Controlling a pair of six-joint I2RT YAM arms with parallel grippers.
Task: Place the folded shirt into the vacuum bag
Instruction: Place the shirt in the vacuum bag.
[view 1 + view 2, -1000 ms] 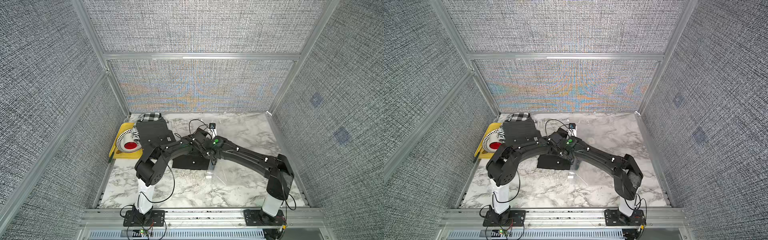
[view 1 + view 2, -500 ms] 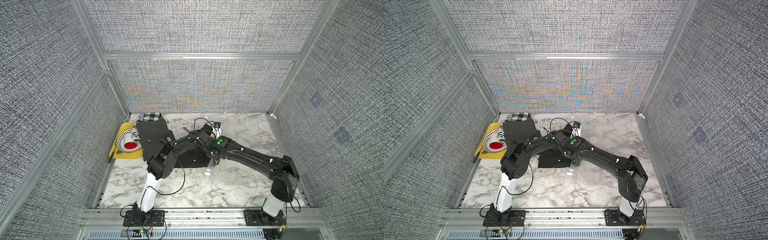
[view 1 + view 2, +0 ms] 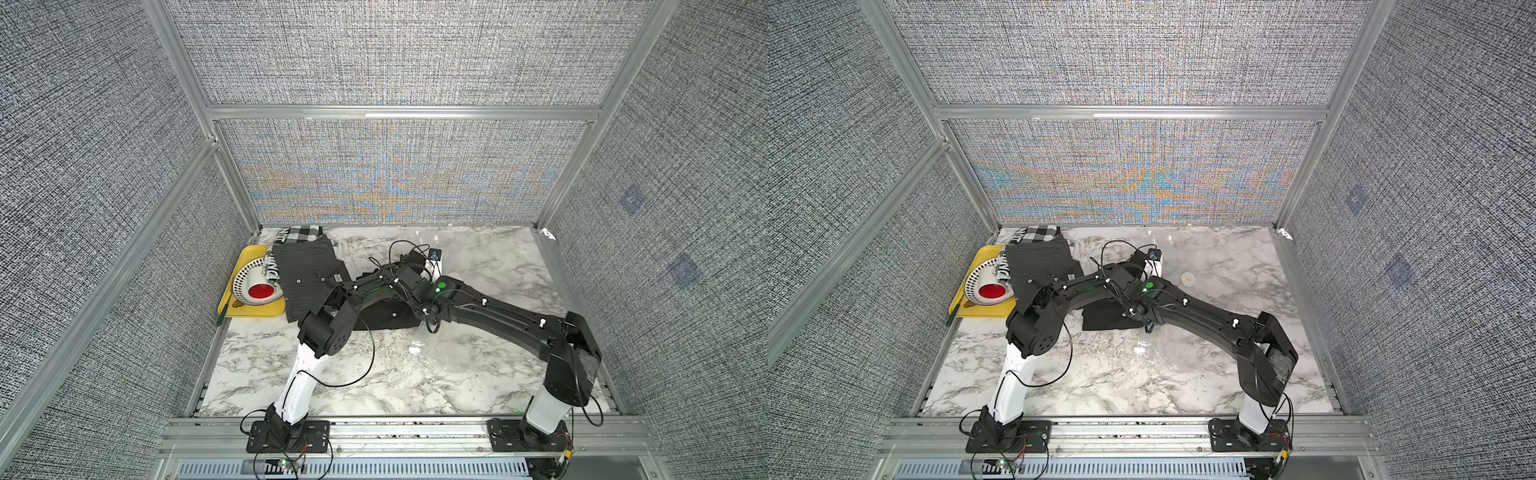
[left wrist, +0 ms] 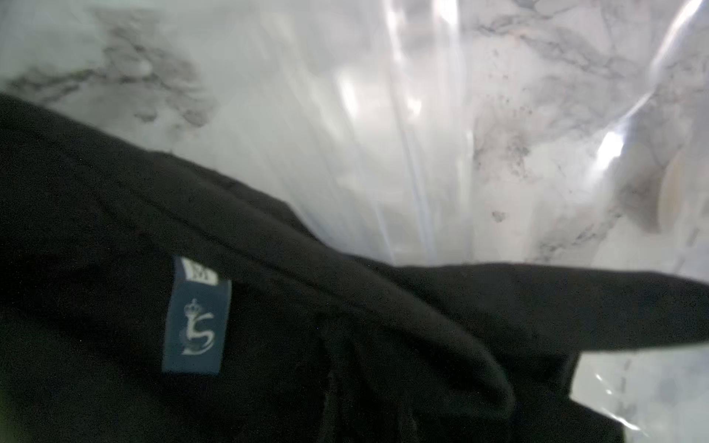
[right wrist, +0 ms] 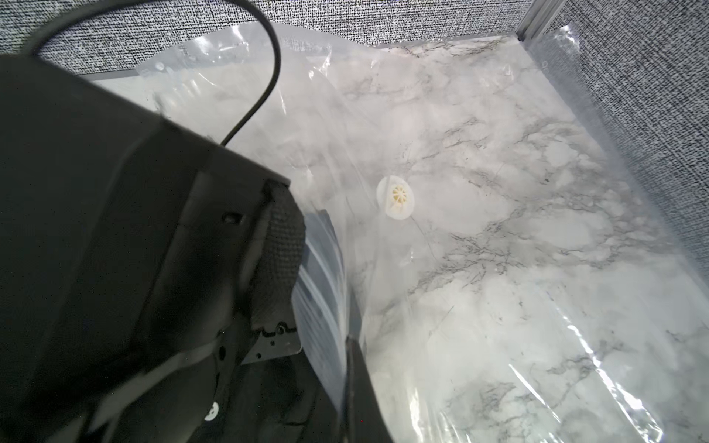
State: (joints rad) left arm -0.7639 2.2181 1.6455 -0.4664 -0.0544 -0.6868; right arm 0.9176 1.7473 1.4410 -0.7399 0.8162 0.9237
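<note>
- The vacuum bag [image 3: 1183, 353] is lying flat on the table [image 3: 1100, 386] across the centre and right side, with its white clip [image 3: 1139, 352] showing on the near edge
- The folded shirt [image 3: 1104, 320], black, is lying at the table centre beneath both arms, its edge sitting at the bag mouth; whether any part is already inside cannot be told
- The right gripper [image 5: 322, 307] is clenching a bunch of the bag's film, apparently holding the mouth up
- The left gripper [image 3: 424, 266] is down at the shirt's edge; its fingers are showing in no view, so whether it is grasping the cloth cannot be told
- Step in hand, as judged: feeding the shirt into the raised mouth; the next move is calling for a firm hold on the collar edge and a slide toward the valve [image 5: 395, 197], film held clear
- The neck label [image 4: 195, 318] is showing a crown over an S-like mark; the white size tab [image 4: 199, 274] is probably reading "M"
- In the far left corner, a checked cloth [image 3: 303, 232] is carrying a band reading "NOT"
</note>
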